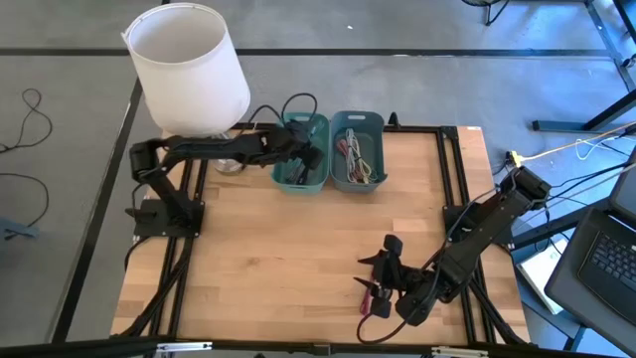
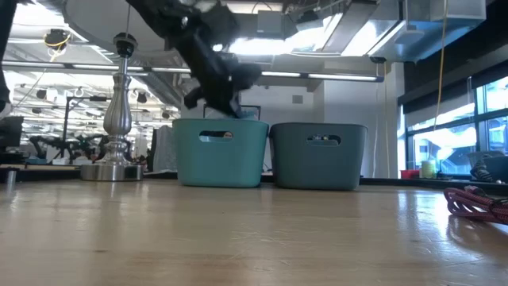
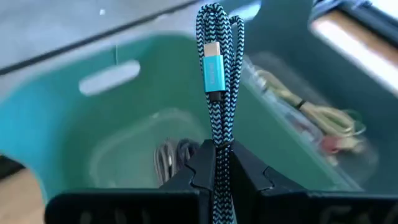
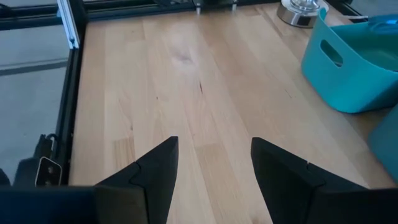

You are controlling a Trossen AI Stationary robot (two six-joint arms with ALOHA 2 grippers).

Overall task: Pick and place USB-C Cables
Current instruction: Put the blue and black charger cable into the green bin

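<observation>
Robotics lab: metal-framed bench (image 1: 445, 169), open-plan hall w/ strip lights (image 2: 317, 75).

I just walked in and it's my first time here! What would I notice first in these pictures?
Probably the left end effector, shut on a teal braided cable and holding it over the brighter teal bin at the table's far edge. Then the big white lampshade beside that bin. The right end effector waits open near the front edge.
</observation>
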